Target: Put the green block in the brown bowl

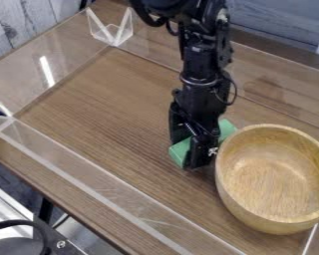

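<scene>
One thing matters most here: getting a square, centred grip before you lift. Your gripper (195, 149) points straight down, low at the table (96, 110), and its fingers stand apart, straddling the green block (183, 151). Nothing is clamped yet. The block lies flat on the wood just left of the brown bowl (274, 176), with green showing on the near-left side of the fingers and also on the far-right side, so the fingers seem to sit across its middle.

Close slowly, and watch that both fingers meet the block's long sides together; if one touches first, the bar will likely skid or twist on the smooth tabletop. I cannot tell how deep the fingertips sit beside the block, since the gripper body hides them, so confirm that they reach below its top face before you squeeze.

Once the block is held, lift straight up high enough to clear the bowl's thick rim, which stands close on the right. Then carry it right and release over the bowl's centre.
</scene>
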You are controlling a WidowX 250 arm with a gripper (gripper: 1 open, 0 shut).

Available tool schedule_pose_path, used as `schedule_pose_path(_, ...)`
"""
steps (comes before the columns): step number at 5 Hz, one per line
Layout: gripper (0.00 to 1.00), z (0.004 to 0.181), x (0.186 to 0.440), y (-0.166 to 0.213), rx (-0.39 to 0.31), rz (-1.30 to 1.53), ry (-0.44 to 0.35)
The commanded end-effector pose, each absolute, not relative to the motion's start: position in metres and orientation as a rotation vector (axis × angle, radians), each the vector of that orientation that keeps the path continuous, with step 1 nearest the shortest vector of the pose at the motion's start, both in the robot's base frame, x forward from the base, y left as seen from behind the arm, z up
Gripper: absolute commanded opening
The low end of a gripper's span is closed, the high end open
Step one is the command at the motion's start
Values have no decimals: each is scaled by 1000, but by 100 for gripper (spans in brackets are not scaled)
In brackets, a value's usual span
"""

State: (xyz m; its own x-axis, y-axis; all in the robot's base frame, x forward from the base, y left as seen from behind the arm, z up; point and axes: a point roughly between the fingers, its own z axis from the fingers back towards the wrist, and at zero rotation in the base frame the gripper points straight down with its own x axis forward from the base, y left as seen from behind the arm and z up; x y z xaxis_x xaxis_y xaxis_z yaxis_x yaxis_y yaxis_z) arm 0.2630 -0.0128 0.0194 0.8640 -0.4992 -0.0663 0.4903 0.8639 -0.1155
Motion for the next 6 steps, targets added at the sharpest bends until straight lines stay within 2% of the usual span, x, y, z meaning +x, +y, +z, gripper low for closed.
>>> schedule_pose_path(1,100,21,267,-10,-99,-520,90)
schedule_pose_path(6,100,20,266,-9,-122,-521,126)
